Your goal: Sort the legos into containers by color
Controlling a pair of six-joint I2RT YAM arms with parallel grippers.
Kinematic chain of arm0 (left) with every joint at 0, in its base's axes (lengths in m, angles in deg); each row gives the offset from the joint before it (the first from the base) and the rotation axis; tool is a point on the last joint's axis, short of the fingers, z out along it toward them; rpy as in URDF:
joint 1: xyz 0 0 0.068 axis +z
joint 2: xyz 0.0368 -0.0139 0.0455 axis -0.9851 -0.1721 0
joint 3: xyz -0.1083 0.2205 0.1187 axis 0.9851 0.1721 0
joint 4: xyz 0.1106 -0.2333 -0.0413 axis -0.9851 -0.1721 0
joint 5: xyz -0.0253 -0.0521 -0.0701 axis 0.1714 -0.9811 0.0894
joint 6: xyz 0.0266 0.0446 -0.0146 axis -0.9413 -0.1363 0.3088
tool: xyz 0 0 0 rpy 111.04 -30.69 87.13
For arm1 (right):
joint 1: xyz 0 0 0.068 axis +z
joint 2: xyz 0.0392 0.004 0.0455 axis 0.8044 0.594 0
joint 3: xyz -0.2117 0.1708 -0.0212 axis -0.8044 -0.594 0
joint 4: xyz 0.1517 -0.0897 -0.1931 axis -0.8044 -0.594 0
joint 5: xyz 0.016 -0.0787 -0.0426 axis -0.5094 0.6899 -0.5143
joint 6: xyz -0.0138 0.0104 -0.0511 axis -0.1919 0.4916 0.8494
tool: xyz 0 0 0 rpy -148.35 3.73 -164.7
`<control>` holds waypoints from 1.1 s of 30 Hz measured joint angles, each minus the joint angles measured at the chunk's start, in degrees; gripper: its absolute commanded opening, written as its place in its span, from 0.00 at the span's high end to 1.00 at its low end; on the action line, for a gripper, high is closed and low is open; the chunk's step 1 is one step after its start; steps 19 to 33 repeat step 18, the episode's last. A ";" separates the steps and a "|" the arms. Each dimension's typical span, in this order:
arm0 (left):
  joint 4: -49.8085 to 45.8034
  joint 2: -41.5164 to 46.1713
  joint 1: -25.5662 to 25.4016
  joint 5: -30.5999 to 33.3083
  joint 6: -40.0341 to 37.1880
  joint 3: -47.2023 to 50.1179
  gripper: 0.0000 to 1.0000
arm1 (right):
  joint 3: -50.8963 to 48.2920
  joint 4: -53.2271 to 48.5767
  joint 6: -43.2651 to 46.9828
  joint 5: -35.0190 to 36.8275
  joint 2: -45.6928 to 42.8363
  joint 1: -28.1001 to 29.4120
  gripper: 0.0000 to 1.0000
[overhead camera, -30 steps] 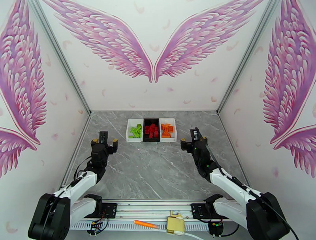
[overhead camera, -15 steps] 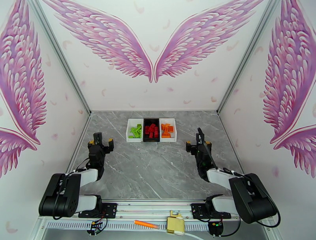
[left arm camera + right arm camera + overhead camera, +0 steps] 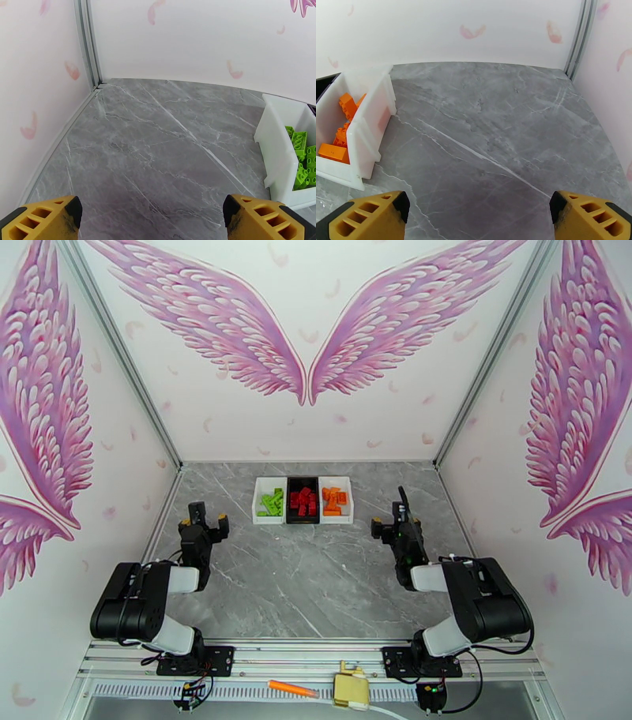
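Three trays stand side by side at the table's back middle. The left white tray (image 3: 269,501) (image 3: 278,150) holds lime green legos (image 3: 273,503) (image 3: 303,158). Red legos (image 3: 303,501) fill the black tray (image 3: 303,481). The right white tray (image 3: 337,500) (image 3: 369,126) holds orange legos (image 3: 334,500) (image 3: 341,126). My left gripper (image 3: 204,521) (image 3: 152,221) is open and empty, low over bare table left of the trays. My right gripper (image 3: 395,523) (image 3: 478,219) is open and empty, right of the trays.
An orange marker-like stick (image 3: 292,689) and a yellow block (image 3: 351,690) lie on the rail at the near edge. Side walls close in along the table's left and right edges. Both arms are folded back near their bases.
Both arms have moved at the elbows, but the grippers have stayed in nearly the same spots on either side of the trays. The legos and trays have not moved.
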 measured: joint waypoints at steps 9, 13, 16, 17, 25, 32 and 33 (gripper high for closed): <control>-0.17 0.00 -0.76 1.11 -0.55 -0.20 0.01 | 0.02 0.81 0.00 -0.46 0.00 0.00 0.01; -0.22 0.00 -0.74 1.27 -0.61 -0.22 0.01 | 0.00 0.81 0.00 -0.46 0.00 0.00 0.01; -0.33 0.00 -0.76 1.27 -0.63 -0.22 0.01 | 0.00 0.81 0.00 -0.46 0.00 0.00 0.01; -0.37 0.00 -0.76 1.27 -0.63 -0.22 0.01 | 0.00 0.81 0.00 -0.46 0.00 0.00 0.01; -0.44 0.00 -0.76 1.27 -0.63 -0.22 0.01 | 0.00 0.81 0.00 -0.46 0.00 0.00 0.01; -0.44 0.00 -0.76 1.27 -0.63 -0.22 0.01 | 0.00 0.81 0.00 -0.46 0.00 0.00 0.01; -0.44 0.00 -0.76 1.27 -0.63 -0.22 0.01 | 0.00 0.81 0.00 -0.46 0.00 0.00 0.01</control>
